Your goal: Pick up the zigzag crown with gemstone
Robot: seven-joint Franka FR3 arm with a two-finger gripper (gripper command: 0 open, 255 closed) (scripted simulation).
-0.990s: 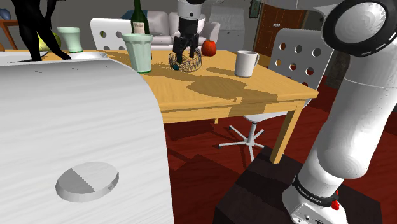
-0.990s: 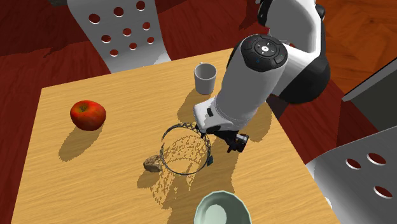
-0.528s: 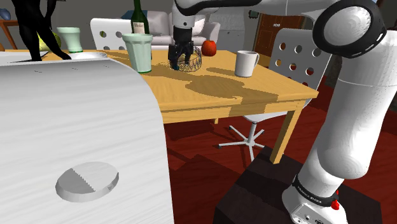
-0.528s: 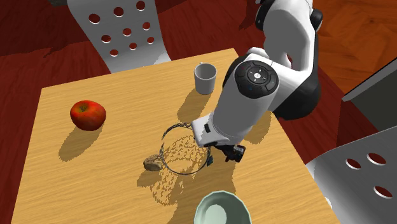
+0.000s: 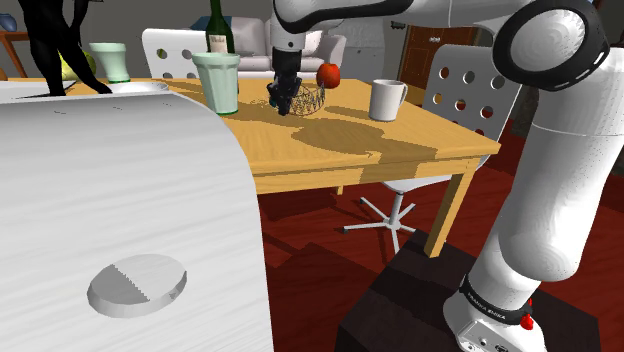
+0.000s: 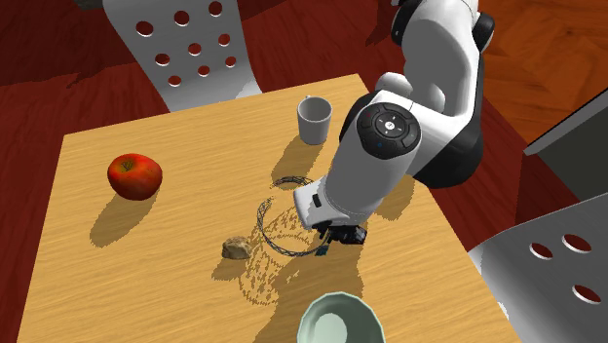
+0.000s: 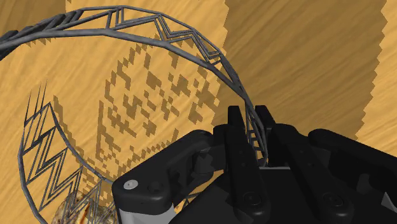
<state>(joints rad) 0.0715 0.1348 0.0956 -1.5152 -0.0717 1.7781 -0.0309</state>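
Black gripper (image 7: 249, 127) is pinching the thin band of the zigzag crown (image 7: 184, 38), its fingers standing nearly shut on the wire. The crown was lying flat a moment ago; now it is tilting above the wooden table (image 6: 146, 253), between the mug (image 6: 314, 119) and the green cup (image 6: 336, 322). I am judging that the grasp is holding and the lift is beginning.

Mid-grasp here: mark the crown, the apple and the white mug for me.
crown (image 7: 181, 35): wrist view, on its zigzag band.
apple (image 6: 134, 175): second exterior view, middle of its red skin.
mug (image 6: 314, 130): second exterior view, on its outer wall.
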